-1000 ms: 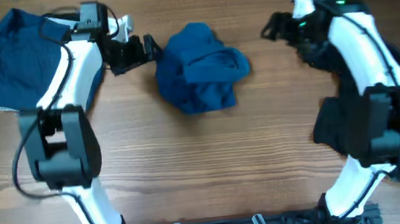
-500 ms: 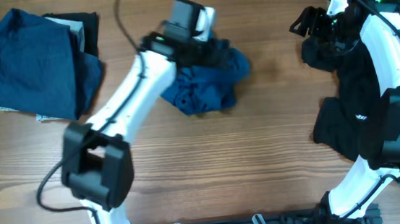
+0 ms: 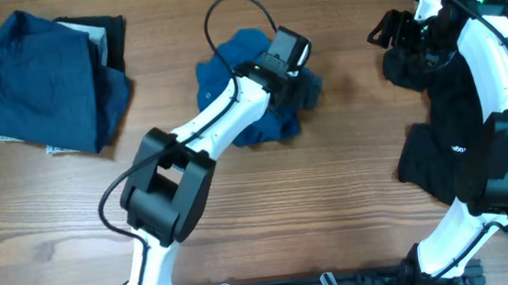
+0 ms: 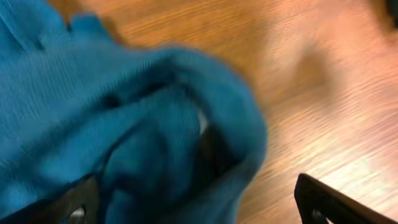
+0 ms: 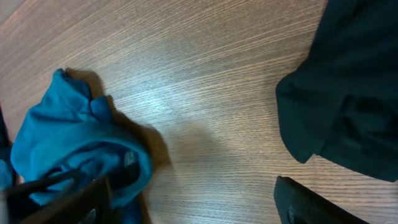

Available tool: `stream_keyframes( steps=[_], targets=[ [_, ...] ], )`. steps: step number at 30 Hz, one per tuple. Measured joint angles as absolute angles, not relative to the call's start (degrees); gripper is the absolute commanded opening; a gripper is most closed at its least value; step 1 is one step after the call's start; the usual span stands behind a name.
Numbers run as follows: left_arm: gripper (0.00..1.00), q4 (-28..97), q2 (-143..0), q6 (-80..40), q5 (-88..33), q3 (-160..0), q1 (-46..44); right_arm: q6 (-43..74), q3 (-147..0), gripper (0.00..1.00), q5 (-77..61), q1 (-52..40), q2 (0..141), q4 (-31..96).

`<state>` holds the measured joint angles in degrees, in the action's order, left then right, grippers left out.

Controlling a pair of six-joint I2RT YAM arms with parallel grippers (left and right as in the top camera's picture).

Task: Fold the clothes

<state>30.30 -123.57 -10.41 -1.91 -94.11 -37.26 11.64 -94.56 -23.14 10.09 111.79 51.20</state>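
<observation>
A crumpled medium-blue shirt [image 3: 221,76] lies at the table's middle back. My left gripper [image 3: 302,85] is open, low over its right edge; in the left wrist view the blue fabric [image 4: 124,93] bulges between the spread fingers [image 4: 199,211]. My right gripper [image 3: 383,34] is open and empty at the back right, above bare wood [image 5: 193,205]. A black garment [image 3: 422,160] lies heaped under the right arm and shows in the right wrist view [image 5: 348,93], which also shows the blue shirt [image 5: 62,137].
A stack of folded clothes sits at the back left, a blue shirt [image 3: 41,78] on top and a black garment [image 3: 113,35] under it. Bare wooden table [image 3: 334,209] lies in front of both arms.
My left arm has swung right from beside the folded stack onto the crumpled blue shirt. My right gripper shifted slightly right a second ago and has held still since.
</observation>
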Motion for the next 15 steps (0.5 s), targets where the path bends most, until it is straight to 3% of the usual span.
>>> stream_keyframes(
  steps=[8, 15],
  targets=[
    [1.0, 45.87, -123.57, -10.37, 6.24, -94.7, -37.45, 11.64, -94.56, 0.85, -23.14, 10.11, 111.79, 51.24],
    [1.0, 55.13, -123.57, -10.39, 21.47, -94.67, -37.28, 11.64, -94.56, 0.85, -23.14, 10.31, 111.79, 51.42]
  ],
)
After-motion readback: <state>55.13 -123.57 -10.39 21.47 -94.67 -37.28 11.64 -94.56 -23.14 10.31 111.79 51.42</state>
